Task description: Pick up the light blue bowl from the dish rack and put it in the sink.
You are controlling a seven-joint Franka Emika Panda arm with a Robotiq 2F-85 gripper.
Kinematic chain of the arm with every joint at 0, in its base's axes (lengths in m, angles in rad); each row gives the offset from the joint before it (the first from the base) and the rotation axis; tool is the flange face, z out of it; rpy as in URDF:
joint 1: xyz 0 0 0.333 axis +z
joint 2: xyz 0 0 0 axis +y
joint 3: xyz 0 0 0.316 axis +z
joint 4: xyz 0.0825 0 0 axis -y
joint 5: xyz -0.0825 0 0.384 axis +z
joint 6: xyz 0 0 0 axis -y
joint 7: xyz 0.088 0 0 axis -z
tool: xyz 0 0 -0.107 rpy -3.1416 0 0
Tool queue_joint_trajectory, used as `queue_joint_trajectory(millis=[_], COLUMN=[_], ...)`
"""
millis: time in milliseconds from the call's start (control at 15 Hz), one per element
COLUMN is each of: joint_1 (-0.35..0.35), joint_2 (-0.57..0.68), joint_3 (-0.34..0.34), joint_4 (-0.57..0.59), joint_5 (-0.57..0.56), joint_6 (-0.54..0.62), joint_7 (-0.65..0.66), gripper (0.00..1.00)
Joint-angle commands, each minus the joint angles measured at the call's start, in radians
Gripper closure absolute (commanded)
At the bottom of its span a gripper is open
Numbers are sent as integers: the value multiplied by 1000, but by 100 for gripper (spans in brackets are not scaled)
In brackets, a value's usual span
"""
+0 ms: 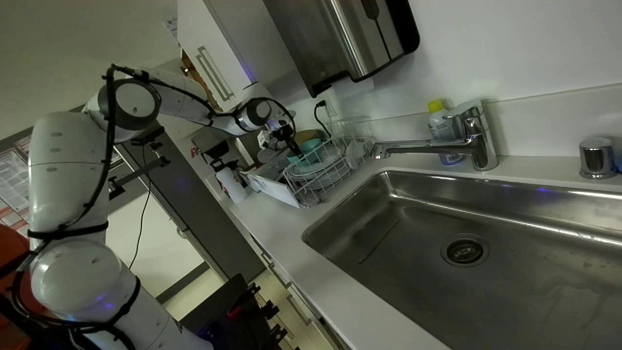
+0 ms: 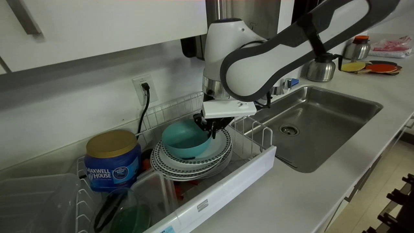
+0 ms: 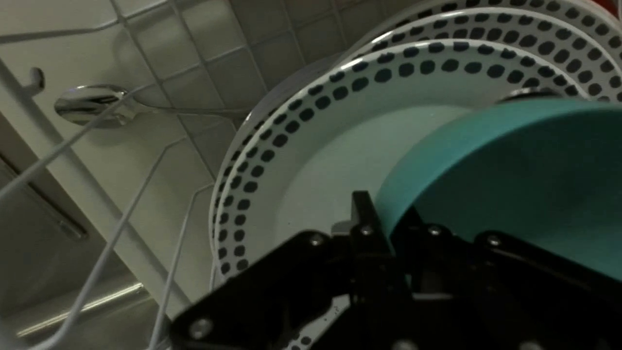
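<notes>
"Light blue bowl (image 2: 185, 139), log it quick. Biggest first?"

"Sink (image 2: 323, 126), the drop spot. Next to it, dish rack (image 2: 226, 190), spotted plates (image 2: 218, 147) inside, bowl over the top one. Can't tell if it's touching."

"Handling?"

"Guessing light, stiff, a bit slippery being so smooth; maybe plastic, so not too fragile. Take the rim, pinch the wall; an off-centre hold may let it tip."

"Looks?"

"Round, deep, plain teal, matte, thin-walled, darker shade inside. No pattern seen on it."

"Gripper (image 3: 388, 206)?"

"Clamped on that wall at the rim: wrist view shows one finger (image 3: 362, 214) outside, one inside."
</notes>
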Motion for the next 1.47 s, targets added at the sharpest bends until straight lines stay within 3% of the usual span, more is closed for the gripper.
queue_joint_trajectory(millis=[0, 600, 1400], joint_1=[9, -15, -80], joint_2=[7, -121, -489], joint_3=[-7, 7, 27], joint_4=[35, -82, -469], joint_5=[-16, 12, 13], joint_6=[-38, 79, 142], joint_7=[11, -3, 25], gripper=[100, 99, 99])
